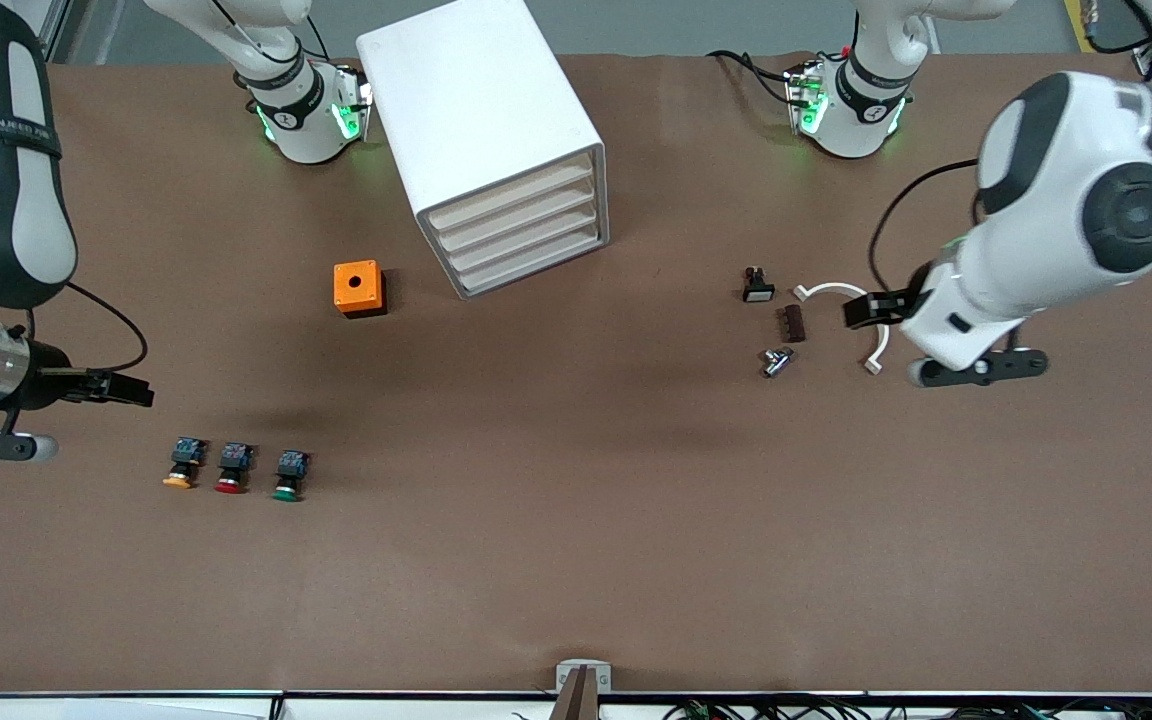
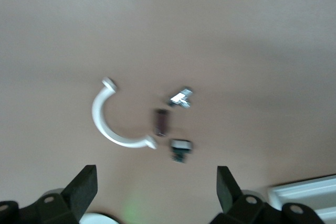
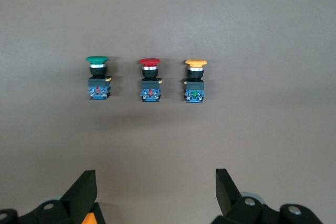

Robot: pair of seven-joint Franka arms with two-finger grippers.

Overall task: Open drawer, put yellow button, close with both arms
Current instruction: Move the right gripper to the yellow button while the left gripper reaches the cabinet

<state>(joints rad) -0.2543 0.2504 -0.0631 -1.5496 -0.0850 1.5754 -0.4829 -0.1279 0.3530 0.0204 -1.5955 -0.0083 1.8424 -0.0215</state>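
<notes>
Looking across the matte brown counter [image 1: 576,560], we see the yellow button [image 1: 182,464], a mushroom cap on a blocky black-and-blue body, lying near the right arm's end beside red [image 1: 233,467] and green [image 1: 289,474] twins. The boxy white cabinet's [image 1: 466,100] top drawer [image 1: 511,190] sits flush. Our right gripper [image 3: 155,195] hangs over the buttons, jaws wide and empty; our left gripper [image 2: 157,192], equally wide and empty, hangs over a curved white clip [image 2: 113,121].
</notes>
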